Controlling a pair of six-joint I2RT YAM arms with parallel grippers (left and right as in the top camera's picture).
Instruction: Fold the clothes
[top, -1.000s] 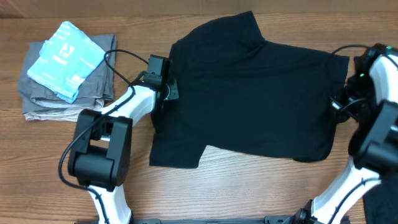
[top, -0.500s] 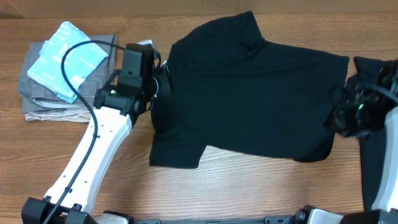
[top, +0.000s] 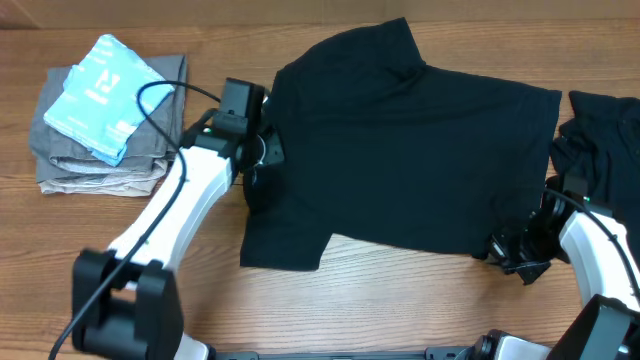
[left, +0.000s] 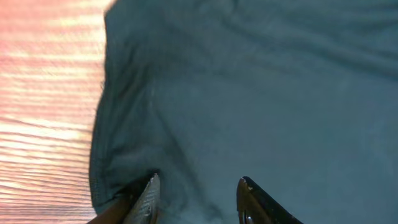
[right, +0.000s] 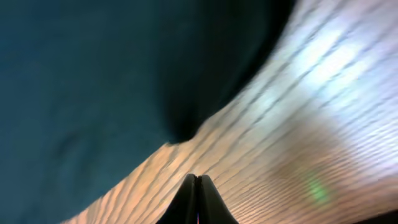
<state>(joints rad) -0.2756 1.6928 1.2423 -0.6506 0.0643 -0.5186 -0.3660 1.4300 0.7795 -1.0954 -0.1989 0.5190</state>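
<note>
Shirt (top: 400, 150) lies spread flat mid-table (top: 400, 305). Left gripper (left: 198, 186) sits at its left edge, jaws partway apart with cloth beneath them; we see nothing pinched. Right gripper (right: 198, 180) is closed tight and empty, over bare wood just beside the lower right hem corner. We judge this the grasping stage. Right must open before taking that corner. Both should bite well into the edge, then lift together so the fold lands square.

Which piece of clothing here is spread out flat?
The big black T-shirt in the middle. The light-blue plastic packet at left lies on folded grey garments; the black heap at right is bunched.
</note>
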